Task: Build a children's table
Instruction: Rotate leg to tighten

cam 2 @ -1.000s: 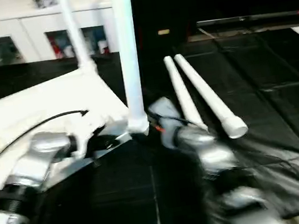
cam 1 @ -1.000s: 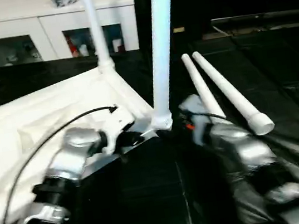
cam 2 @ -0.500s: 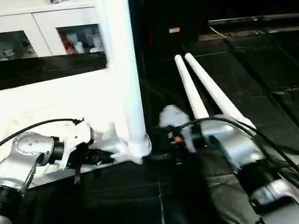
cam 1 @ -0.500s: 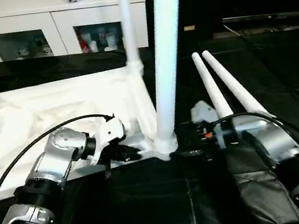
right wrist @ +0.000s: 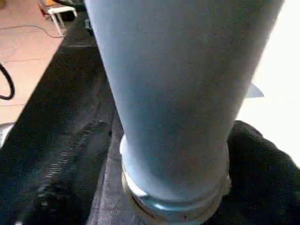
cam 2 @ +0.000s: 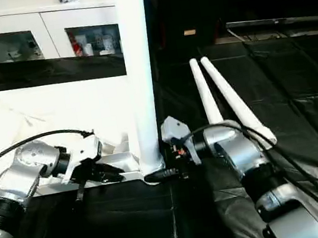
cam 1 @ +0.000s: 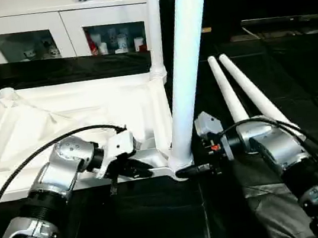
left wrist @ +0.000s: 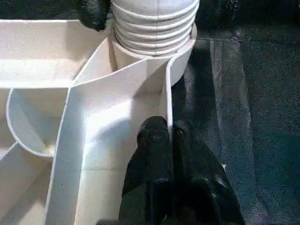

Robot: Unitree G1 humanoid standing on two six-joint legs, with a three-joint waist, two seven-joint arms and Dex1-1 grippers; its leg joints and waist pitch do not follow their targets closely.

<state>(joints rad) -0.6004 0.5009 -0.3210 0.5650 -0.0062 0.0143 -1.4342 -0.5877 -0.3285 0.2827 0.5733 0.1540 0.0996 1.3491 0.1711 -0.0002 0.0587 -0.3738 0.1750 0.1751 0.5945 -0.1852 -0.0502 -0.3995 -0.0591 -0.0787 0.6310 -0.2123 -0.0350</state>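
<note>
The children's table top (cam 1: pixel 81 115) lies upside down on the black mat, ribbed side up. One white leg (cam 1: pixel 154 30) stands in its far right corner socket, and a second leg (cam 1: pixel 188 73) stands in the near right socket. Two loose legs (cam 1: pixel 242 91) lie side by side on the mat to the right. My left gripper (left wrist: pixel 171 133) is shut on the top's near rim wall, just left of the near leg's socket. My right gripper (cam 1: pixel 191 171) is open at the base of the near leg, one black finger (right wrist: pixel 70 154) apart on one side and the other finger (right wrist: pixel 262 159) beside it.
A white cabinet (cam 1: pixel 62 29) with glass-fronted shelves stands at the back left. Black mat (cam 1: pixel 161 214) covers the table in front of me and to the right. A black cable (cam 1: pixel 28 162) loops over my left forearm.
The head view has swung and steadied. My right gripper has come in closer to the near leg's base. My left gripper stays on the rim.
</note>
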